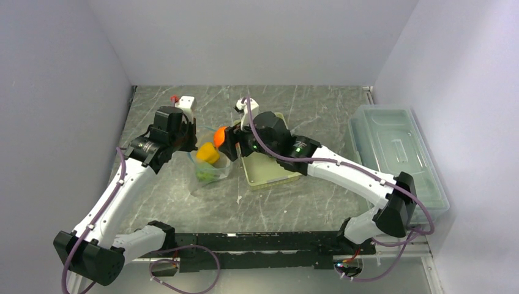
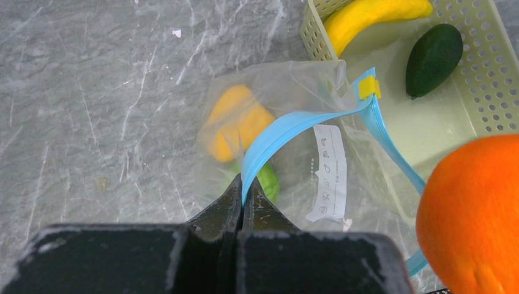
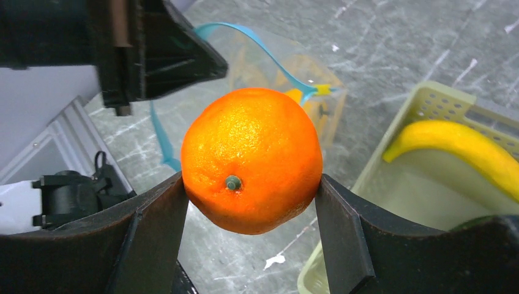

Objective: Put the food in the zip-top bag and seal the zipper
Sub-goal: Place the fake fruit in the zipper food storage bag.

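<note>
The clear zip-top bag (image 1: 212, 164) lies left of the basket, its mouth held up. My left gripper (image 2: 243, 190) is shut on the light-blue zipper strip (image 2: 287, 131), which has a yellow slider (image 2: 369, 87) at its far end. Inside the bag are a yellow-orange pepper (image 2: 235, 122) and a green ball (image 2: 268, 180). My right gripper (image 3: 250, 184) is shut on the orange round fruit (image 3: 252, 159) and holds it in the air just above the bag's mouth (image 1: 219, 135). A yellow banana (image 2: 367, 15) and a dark green fruit (image 2: 433, 58) lie in the basket.
The pale yellow-green perforated basket (image 1: 269, 171) sits under my right wrist, touching the bag's right side. A large clear lidded box (image 1: 395, 153) stands along the right wall. A small white camera mount sits on my left arm.
</note>
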Action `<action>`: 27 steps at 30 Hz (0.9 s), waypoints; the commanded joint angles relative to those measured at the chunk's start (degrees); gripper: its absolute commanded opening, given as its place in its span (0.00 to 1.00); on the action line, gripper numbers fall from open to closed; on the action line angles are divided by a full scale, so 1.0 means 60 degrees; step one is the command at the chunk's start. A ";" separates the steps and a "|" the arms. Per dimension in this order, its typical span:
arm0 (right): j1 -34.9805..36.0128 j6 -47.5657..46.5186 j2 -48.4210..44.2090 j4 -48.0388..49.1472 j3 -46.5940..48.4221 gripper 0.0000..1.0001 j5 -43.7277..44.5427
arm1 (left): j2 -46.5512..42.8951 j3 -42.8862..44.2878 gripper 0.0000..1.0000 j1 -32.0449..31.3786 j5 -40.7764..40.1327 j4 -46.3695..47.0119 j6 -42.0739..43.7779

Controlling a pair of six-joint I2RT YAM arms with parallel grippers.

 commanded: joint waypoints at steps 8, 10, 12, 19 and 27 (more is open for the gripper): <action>0.0324 -0.0040 0.0978 0.1006 0.0989 0.52 -0.0522 | -0.0218 -0.0029 0.00 -0.0050 -0.0138 0.0158 0.0098; 0.0326 -0.0036 0.1317 0.0974 0.1192 0.52 -0.0608 | -0.0218 -0.0022 0.00 -0.0055 -0.0166 0.0157 0.0102; 0.0348 -0.0003 0.1628 0.0986 0.1347 0.52 -0.0688 | -0.0240 -0.0021 0.00 -0.0057 -0.0164 0.0157 0.0090; 0.0370 0.0077 0.2363 0.0930 0.1602 0.52 -0.0562 | -0.0255 -0.0021 0.00 -0.0057 -0.0174 0.0157 0.0116; 0.0370 0.0254 0.2990 0.0370 0.2031 0.53 0.0904 | -0.0234 -0.0021 0.00 -0.0072 -0.0105 0.0164 0.0103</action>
